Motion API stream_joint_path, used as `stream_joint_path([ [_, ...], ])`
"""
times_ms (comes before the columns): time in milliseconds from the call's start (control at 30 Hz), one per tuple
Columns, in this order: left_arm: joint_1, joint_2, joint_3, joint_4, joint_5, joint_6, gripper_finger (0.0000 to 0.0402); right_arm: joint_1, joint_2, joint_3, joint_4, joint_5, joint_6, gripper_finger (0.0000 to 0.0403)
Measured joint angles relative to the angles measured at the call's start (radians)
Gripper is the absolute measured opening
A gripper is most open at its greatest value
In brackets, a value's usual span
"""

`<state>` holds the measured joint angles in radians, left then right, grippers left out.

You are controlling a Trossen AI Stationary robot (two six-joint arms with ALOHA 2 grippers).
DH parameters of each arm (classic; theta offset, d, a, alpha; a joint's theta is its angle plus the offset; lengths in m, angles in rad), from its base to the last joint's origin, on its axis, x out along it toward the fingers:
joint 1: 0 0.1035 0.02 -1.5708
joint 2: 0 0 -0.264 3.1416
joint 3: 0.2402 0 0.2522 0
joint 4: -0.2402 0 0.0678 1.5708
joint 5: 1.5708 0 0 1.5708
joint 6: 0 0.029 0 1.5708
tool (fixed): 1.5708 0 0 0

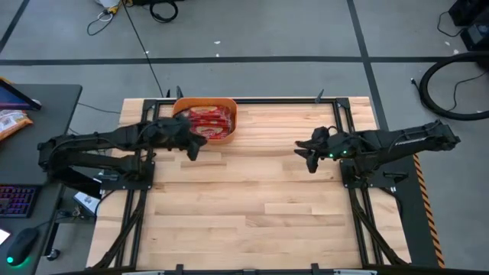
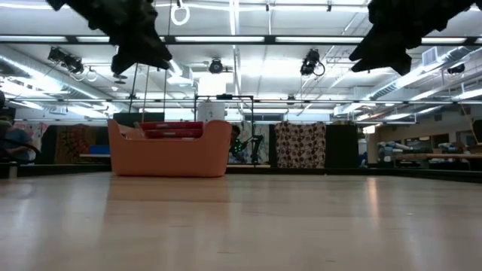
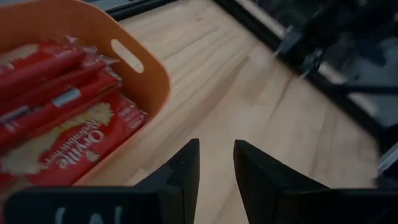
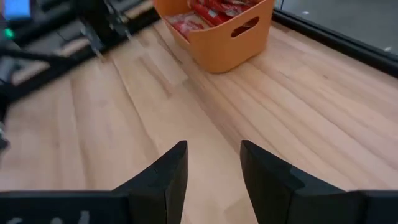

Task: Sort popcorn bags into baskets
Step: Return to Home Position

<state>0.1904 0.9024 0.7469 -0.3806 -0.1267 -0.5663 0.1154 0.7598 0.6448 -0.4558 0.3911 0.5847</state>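
The orange basket [image 1: 227,107] stands at the table's far edge, left of centre, and holds several red popcorn bags [image 1: 206,121] lying stacked inside; it shows in the low view [image 2: 169,156], the left wrist view [image 3: 146,78] and the right wrist view [image 4: 245,40] too. My left gripper [image 1: 195,149] hovers above the table just near of the basket's near wall, open and empty [image 3: 216,163]. My right gripper [image 1: 306,156] hovers above the table's right half, open and empty [image 4: 214,163].
Bare wooden tabletop [image 1: 252,198] spreads near and between the arms. Black frame rails [image 1: 344,114] run along the table's sides. A side desk [image 1: 38,99] with a snack packet and a keyboard stands beyond the left edge.
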Motion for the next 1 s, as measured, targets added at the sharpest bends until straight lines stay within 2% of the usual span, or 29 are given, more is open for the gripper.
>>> stream_joint_path([
  [233,-0.005,-0.166,-0.152,0.103,-0.05,-0.13,0.0103,0.0,-0.177,-0.107,0.115,0.0,0.026,0.0153],
  [633,-0.005,-0.401,-0.32,0.212,-0.185,-0.24,0.0103,0.0,-0.453,-0.221,0.126,0.034,0.045,0.0153],
  [900,-0.005,-0.493,-0.458,0.4,-0.184,-0.34,0.0103,0.0,-0.61,-0.357,0.184,0.037,0.137,0.0153],
  [1000,-0.005,-0.505,-0.513,0.495,-0.151,-0.379,0.0103,0.0,-0.657,-0.402,0.193,0.036,0.174,0.0153],
])
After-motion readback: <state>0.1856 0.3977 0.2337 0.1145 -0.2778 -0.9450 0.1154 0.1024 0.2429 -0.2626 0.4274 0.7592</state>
